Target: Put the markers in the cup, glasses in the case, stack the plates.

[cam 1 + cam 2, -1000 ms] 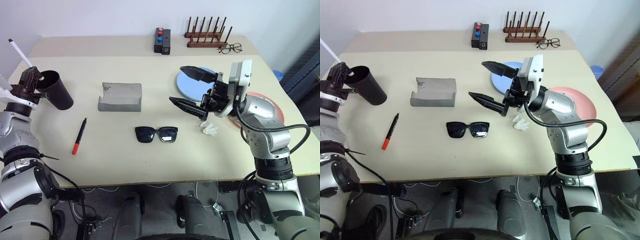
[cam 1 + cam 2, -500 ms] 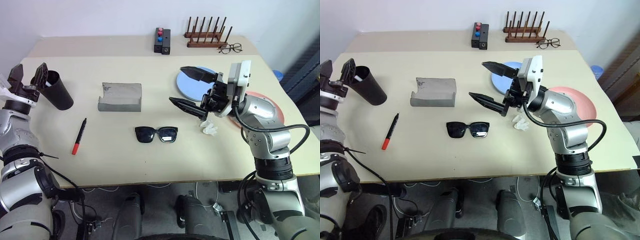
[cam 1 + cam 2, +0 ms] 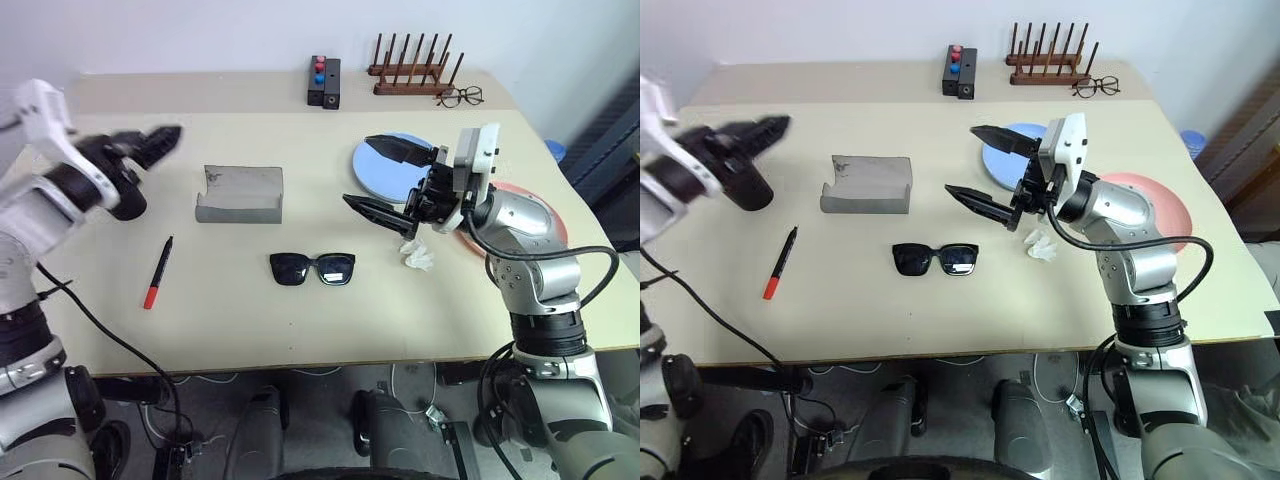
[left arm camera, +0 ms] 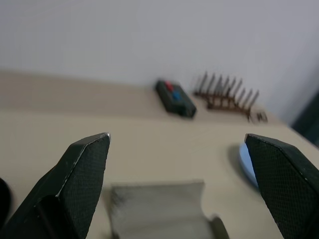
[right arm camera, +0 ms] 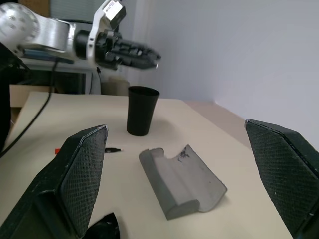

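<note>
Now the left pincer (image 3: 150, 143) hangs above the counter (image 3: 240, 320) near the tall tapered matte black cup (image 3: 125, 196), its 2 black fingers spread wide with nothing between them, pointing across toward the flat grey felt-like fold-over case (image 3: 241, 193). A slim black marker pen with a red end (image 3: 158, 272) lies flat on the counter, well apart from the cup and in front of it, so the step in hand looks like fetching that marker. To do it well, the left pincer should tip its fingers downward, line them up across the marker's narrow body near its middle, and close only once both fingers straddle it, then carry it upright over the cup's rim. The right pincer (image 3: 388, 180) is also wide open and empty, held over the counter in front of the light blue round shallow plate (image 3: 372, 160), with the salmon pink round plate (image 3: 545, 215) partly hidden behind that arm. The black thick-framed sunglasses with dark lenses (image 3: 312, 268) sit on the counter in front of the case, not yet inside it. Compared with 1 second ago, the left pincer has let go at the cup, opened, and swung away from its rim toward the case, while the right pincer has stayed where it was.
</note>
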Tool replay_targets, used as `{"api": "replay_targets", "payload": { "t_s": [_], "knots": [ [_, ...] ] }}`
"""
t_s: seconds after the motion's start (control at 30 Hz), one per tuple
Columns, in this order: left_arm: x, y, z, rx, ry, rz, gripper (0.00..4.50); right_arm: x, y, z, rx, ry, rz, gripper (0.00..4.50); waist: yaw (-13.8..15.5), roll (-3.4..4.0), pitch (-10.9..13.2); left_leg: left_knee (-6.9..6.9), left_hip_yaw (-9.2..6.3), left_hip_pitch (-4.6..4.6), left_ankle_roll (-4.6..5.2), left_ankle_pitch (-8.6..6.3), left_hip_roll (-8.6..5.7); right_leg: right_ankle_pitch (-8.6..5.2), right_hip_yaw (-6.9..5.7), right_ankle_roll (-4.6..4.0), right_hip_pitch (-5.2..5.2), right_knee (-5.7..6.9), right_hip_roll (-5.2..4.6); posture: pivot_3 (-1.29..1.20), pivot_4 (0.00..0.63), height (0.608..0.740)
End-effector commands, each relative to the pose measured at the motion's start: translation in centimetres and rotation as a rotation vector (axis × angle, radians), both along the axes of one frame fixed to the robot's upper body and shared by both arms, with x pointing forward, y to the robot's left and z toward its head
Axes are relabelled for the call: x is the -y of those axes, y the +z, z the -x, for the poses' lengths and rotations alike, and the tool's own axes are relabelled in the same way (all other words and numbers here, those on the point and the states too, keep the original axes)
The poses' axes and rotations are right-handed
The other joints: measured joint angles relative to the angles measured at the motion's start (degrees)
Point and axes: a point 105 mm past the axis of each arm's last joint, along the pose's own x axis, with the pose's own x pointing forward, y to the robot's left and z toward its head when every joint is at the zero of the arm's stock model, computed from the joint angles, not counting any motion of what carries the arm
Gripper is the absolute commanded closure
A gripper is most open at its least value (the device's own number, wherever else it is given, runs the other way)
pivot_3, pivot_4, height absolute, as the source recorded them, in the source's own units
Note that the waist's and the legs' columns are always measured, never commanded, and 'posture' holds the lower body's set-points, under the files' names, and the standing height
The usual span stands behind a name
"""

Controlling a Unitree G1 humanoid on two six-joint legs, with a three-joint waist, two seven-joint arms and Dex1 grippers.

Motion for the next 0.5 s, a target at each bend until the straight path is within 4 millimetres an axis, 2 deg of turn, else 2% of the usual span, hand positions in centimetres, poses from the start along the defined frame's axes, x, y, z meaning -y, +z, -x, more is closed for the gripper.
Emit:
{"api": "replay_targets", "payload": {
  "t_s": [0.03,0.13,0.23,0.3,0.4,0.5],
  "knots": [
    [-0.3,-2.8,0.6,-0.158,0.070,-0.080,0.01,-0.4,1.6,0.3,0.069,0.015,-0.021,0.00,-0.19,0.00,0.00,-0.02,0.00,0.00,0.00,0.00,0.00,0.00,0.00,0.00,-0.02,0.00,0.01,0.00,0.150,0.740],
    [-3.0,-6.3,1.5,-0.378,0.185,-0.165,0.01,-0.6,1.5,0.3,0.067,0.017,-0.023,0.00,-0.31,-0.01,0.01,-0.06,0.00,0.01,0.00,0.00,0.01,0.00,0.01,0.00,-0.06,0.02,0.07,0.00,0.150,0.740],
    [-3.4,-7.6,2.0,-0.471,0.163,-0.214,0.01,-0.6,1.4,0.3,0.064,0.014,-0.019,0.00,-0.13,0.00,0.02,-0.08,-0.02,-0.01,-0.01,0.00,0.01,-0.01,0.01,-0.01,-0.09,0.01,0.08,0.00,0.150,0.740],
    [-3.7,-8.1,2.1,-0.529,0.160,-0.223,0.01,-0.7,1.3,0.2,0.063,0.013,-0.016,0.00,0.47,0.00,0.02,-0.07,-0.02,-0.02,-0.03,-0.01,0.00,-0.12,0.00,-0.22,-0.07,-0.03,0.07,0.00,0.150,0.740],
    [-3.7,-7.2,1.6,-0.575,0.106,-0.185,0.01,-0.9,1.1,0.1,0.061,0.015,-0.012,0.00,1.07,-0.01,0.01,-0.03,-0.01,-0.05,-0.18,-0.09,-0.01,-0.13,0.00,-0.27,-0.04,-0.15,0.05,0.00,0.150,0.740],
    [-3.2,-7.4,2.4,-0.704,0.005,-0.187,0.01,-1.0,1.0,0.2,0.059,0.017,-0.012,0.00,1.22,-0.05,0.03,-0.02,-0.01,-0.12,-0.19,-0.10,-0.01,-0.12,-0.02,-0.28,-0.10,-0.15,0.05,0.00,0.150,0.740]
  ]
}}
